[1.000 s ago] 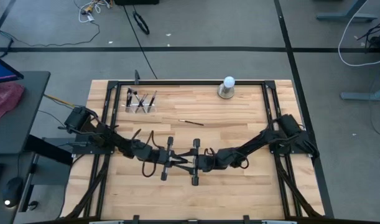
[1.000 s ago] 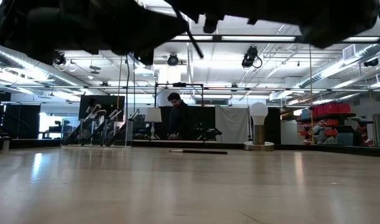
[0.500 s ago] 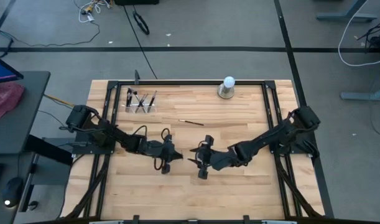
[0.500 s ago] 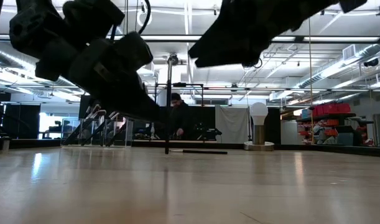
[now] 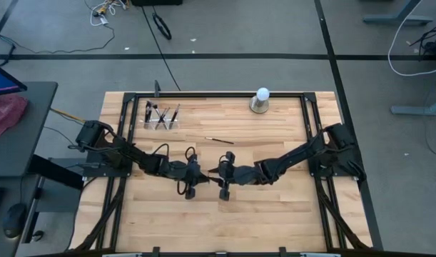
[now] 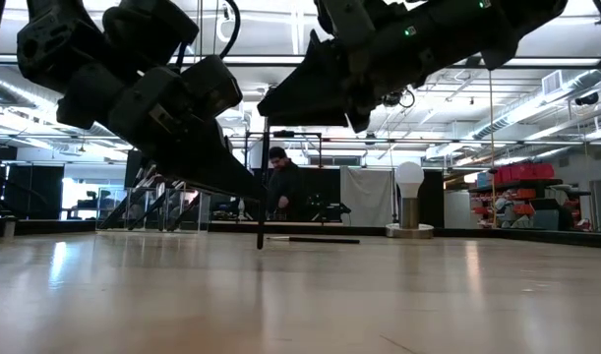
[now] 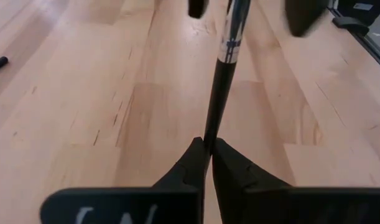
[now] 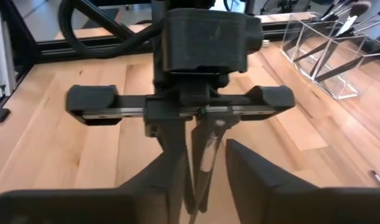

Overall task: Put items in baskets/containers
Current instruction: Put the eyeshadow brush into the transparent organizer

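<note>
A thin makeup brush (image 7: 216, 93) with a black handle and a silvery ferrule stands upright over the middle of the table. My left gripper (image 7: 208, 146) is shut on it. My right gripper (image 8: 208, 180) faces the left one and is open, its fingers on either side of the brush's upper part (image 6: 268, 123). The clear holder (image 5: 162, 118) sits near the far left corner with several brushes standing in it. Another brush (image 5: 220, 140) lies flat on the wood. My left gripper pinches the brush's black handle (image 7: 209, 127) between its two fingertips. The fingers come slanting down from the table's left and lie across the handle. The brush is upright with the ferrule end up; its lower end (image 6: 260, 241) is close to the table, touching or not I cannot tell.
A white ball on a grey round base (image 5: 261, 101) stands at the far edge. Black rails (image 5: 203, 93) frame the table. In the low view a person (image 6: 280, 182) shows in the room behind. Bare wood lies between the grippers and the holder.
A second ago both grippers met over the table's middle with the brush slanted high between them. They parted: the left drew slightly toward the far left, carrying the brush, which now stands upright. The right backed off toward the right edge, then came back to the brush.
</note>
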`<state>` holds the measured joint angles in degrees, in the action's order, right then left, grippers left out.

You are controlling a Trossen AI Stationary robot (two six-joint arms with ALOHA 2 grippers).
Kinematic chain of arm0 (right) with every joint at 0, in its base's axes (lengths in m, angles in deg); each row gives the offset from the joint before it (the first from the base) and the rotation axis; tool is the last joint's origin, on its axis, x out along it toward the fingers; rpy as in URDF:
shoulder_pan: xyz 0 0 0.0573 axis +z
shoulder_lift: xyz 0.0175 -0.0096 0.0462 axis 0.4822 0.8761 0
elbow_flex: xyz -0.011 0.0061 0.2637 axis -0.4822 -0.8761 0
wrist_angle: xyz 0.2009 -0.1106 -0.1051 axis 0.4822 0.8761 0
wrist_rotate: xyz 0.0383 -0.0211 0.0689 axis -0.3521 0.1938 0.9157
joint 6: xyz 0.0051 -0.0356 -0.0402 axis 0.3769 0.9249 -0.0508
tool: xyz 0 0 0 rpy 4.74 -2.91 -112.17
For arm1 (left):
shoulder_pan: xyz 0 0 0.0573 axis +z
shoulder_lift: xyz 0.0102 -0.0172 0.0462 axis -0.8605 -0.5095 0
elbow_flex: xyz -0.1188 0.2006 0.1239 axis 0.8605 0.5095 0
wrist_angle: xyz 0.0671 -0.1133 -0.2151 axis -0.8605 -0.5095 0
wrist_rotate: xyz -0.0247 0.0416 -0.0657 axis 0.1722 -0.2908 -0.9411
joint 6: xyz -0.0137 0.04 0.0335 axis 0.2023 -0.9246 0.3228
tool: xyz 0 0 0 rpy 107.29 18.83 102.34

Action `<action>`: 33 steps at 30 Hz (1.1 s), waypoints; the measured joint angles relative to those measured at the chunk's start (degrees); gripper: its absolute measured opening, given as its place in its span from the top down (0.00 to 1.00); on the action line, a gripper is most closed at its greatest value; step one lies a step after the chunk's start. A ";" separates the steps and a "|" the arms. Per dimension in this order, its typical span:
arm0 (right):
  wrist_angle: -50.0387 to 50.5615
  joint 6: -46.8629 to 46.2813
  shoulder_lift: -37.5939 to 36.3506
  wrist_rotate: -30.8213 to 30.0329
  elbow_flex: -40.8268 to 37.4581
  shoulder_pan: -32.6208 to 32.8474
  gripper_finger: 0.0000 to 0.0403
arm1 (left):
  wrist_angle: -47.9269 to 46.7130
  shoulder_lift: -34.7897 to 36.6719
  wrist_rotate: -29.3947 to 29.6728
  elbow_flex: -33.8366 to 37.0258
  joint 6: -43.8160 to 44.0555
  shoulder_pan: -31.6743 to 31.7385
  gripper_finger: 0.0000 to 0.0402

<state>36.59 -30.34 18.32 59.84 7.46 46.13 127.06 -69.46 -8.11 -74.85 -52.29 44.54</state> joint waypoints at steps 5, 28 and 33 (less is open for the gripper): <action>-0.43 0.69 0.01 -0.09 0.00 -0.05 0.84 | 0.01 0.00 0.00 0.00 -0.01 0.00 0.95; -1.91 1.75 0.04 -0.20 0.00 0.04 0.99 | 7.52 0.05 0.10 0.04 -7.55 -0.12 0.51; -1.59 1.73 0.04 -0.20 0.00 0.17 0.99 | 7.44 0.04 2.40 0.04 -7.59 -0.28 0.56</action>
<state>35.00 -28.60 18.36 59.64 7.46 46.30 134.49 -69.42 -5.71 -74.81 -59.88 44.26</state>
